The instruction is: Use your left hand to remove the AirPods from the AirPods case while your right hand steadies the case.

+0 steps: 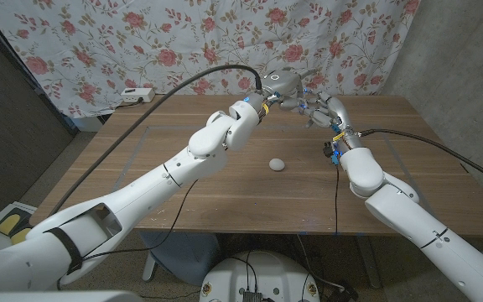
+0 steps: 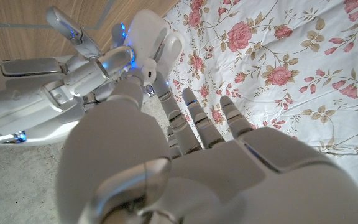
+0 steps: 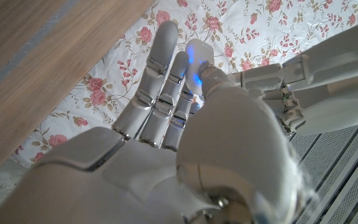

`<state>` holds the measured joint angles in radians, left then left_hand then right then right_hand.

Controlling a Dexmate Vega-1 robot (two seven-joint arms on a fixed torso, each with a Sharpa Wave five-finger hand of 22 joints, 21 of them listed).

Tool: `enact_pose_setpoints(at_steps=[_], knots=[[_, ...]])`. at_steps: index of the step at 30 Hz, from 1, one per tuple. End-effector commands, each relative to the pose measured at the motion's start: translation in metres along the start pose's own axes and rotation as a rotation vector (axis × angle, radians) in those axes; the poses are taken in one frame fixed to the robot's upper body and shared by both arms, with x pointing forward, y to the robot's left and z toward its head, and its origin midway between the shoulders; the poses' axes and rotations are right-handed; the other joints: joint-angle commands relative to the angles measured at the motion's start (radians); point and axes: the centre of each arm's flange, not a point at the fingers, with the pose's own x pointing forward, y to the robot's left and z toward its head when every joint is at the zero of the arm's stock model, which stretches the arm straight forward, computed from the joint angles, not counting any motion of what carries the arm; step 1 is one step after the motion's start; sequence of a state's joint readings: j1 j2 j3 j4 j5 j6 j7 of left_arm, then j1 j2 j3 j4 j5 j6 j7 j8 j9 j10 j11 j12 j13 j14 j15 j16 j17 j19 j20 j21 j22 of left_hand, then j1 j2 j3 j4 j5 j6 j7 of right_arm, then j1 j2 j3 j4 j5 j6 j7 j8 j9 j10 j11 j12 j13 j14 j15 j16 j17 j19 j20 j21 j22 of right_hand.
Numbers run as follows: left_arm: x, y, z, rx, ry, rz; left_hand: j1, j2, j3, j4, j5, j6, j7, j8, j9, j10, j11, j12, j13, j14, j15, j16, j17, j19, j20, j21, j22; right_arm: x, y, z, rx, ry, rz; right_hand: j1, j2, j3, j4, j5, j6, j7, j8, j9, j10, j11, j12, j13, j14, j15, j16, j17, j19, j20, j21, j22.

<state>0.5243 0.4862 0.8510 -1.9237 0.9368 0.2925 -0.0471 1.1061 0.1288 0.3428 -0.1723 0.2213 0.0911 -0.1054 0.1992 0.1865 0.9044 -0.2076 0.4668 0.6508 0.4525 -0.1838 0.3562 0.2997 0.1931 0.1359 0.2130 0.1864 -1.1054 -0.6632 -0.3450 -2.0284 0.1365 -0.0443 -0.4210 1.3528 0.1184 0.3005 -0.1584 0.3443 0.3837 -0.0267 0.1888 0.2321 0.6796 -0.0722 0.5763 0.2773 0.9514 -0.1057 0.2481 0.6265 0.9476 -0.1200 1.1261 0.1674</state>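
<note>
Above the table's far middle, my right hand holds the white AirPods case with its lid up. The case also peeks out past my right hand's fingers as a white tip lit blue. My left hand meets it from the other side, and its thumb reaches to the case's mouth. A small white piece sits at the thumb tip; I cannot tell whether it is pinched. The other left fingers lie straight and apart. A small white rounded object lies on the wooden table.
A floral cloth hangs behind the table. A white power strip sits at the far left corner. Black cables run along both arms, one crossing the table's right side.
</note>
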Motion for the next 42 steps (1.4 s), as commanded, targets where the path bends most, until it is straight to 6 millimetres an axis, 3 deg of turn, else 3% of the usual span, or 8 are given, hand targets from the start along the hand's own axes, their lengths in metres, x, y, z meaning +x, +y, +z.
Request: enact_pose_setpoints(at_steps=[1,42], knots=[[0.002,-0.002,-0.005,-0.002,0.004,-0.001,0.012,0.001,-0.003,-0.001,0.006,0.006,-0.004,-0.005,0.002,0.016,-0.012,0.004,0.008,0.034,-0.033,0.005,0.007,0.008,0.001,0.004,-0.001,0.003,-0.001,-0.003,0.008,0.017,-0.003,0.01,0.006,-0.004,0.001,0.005,0.006,-0.002,0.007,0.002,0.054,-0.048,0.205,0.15,0.041,-0.124,-0.002,0.002,-0.227,-0.069,0.005,0.003],[0.0,0.002,-0.015,0.015,0.022,0.026,0.024,0.006,-0.01,0.006,0.005,0.007,-0.004,-0.008,0.003,-0.004,-0.012,0.028,0.039,0.027,-0.029,0.01,0.03,0.011,0.003,0.004,0.0,0.012,-0.007,-0.016,0.016,0.065,-0.018,0.01,0.005,-0.007,0.0,0.006,0.006,-0.004,0.008,-0.003,0.054,-0.048,0.206,0.151,0.043,-0.124,-0.001,0.0,-0.236,-0.065,0.01,0.003]])
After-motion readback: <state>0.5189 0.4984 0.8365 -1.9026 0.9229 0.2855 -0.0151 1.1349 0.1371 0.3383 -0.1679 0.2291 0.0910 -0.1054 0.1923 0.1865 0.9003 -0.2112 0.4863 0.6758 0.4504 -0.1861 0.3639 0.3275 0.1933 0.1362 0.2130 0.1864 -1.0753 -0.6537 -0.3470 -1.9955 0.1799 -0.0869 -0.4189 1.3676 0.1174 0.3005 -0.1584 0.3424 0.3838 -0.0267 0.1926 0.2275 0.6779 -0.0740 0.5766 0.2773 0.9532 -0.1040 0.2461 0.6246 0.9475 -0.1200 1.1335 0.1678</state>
